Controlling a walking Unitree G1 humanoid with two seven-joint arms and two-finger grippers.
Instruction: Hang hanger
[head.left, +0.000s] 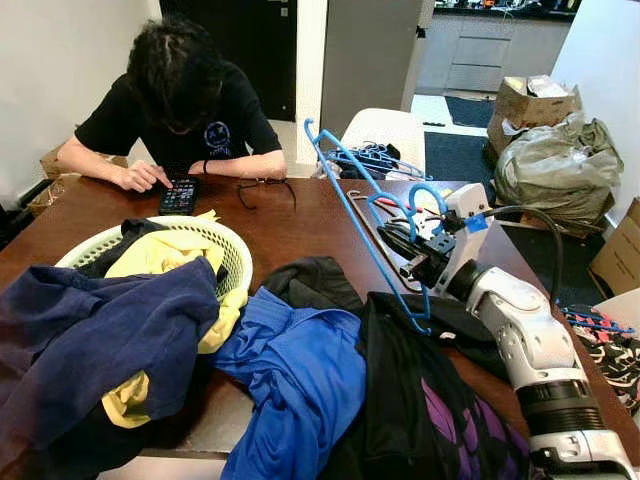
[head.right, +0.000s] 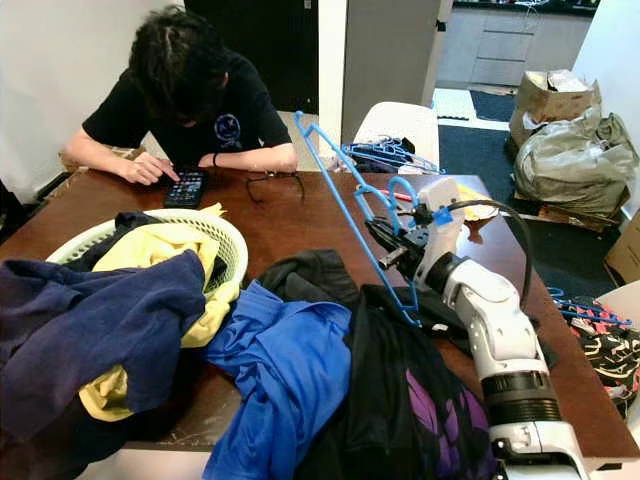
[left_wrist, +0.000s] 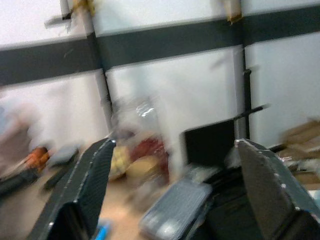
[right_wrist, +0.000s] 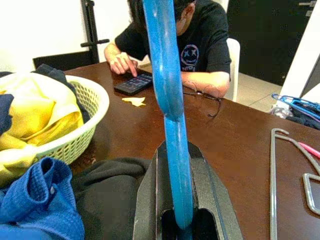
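Observation:
A blue plastic hanger (head.left: 352, 205) is held tilted above the brown table (head.left: 300, 225), its hook (head.left: 430, 195) near my wrist. My right gripper (head.left: 402, 250) is shut on the hanger's bar, over the table's right side. In the right wrist view the blue bar (right_wrist: 167, 75) runs up from between the shut fingers (right_wrist: 150, 200). My left gripper (left_wrist: 175, 190) is open with nothing between its fingers (left_wrist: 90, 185); it points at a blurred white wall and floor clutter.
A person (head.left: 180, 95) sits at the far side using a phone (head.left: 180, 195), glasses (head.left: 265, 185) beside them. A basket (head.left: 235, 255) of clothes, navy (head.left: 100, 330), blue (head.left: 300, 370) and black (head.left: 420, 400) garments cover the near table. Wire hangers (right_wrist: 280, 165) lie on the table.

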